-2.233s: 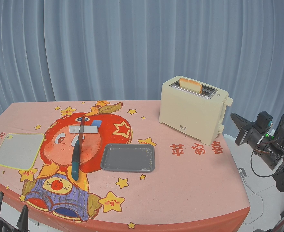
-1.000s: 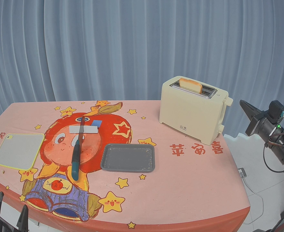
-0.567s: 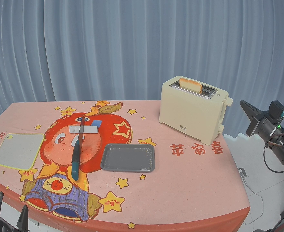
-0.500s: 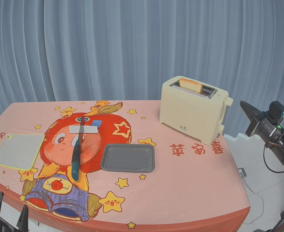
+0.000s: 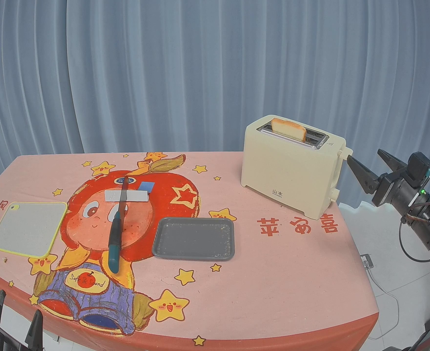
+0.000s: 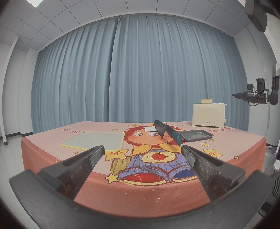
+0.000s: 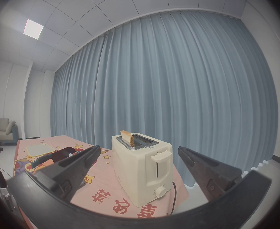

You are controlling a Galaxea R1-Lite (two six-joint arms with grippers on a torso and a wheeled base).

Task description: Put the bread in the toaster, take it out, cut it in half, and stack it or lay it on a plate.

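So, the right tool [image 5: 364,155] hangs wide open just off the lever [image 5: 345,152] end of the toaster [image 5: 285,171], where the bread [image 5: 288,128] sticks up out of a slot. Likely trouble: coming in low, its fingers [image 5: 362,174] could knock the lever or shove the toaster across the surface [image 5: 283,279], and a hard pinch could crush the bread. The left tool [image 5: 19,304], also open, sits by the front edge.

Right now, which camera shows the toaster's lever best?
The right wrist view: the lever faces it squarely on the toaster's near end. The head view catches it sideways, poking out. The left wrist view shows the toaster far off, lever barely visible.
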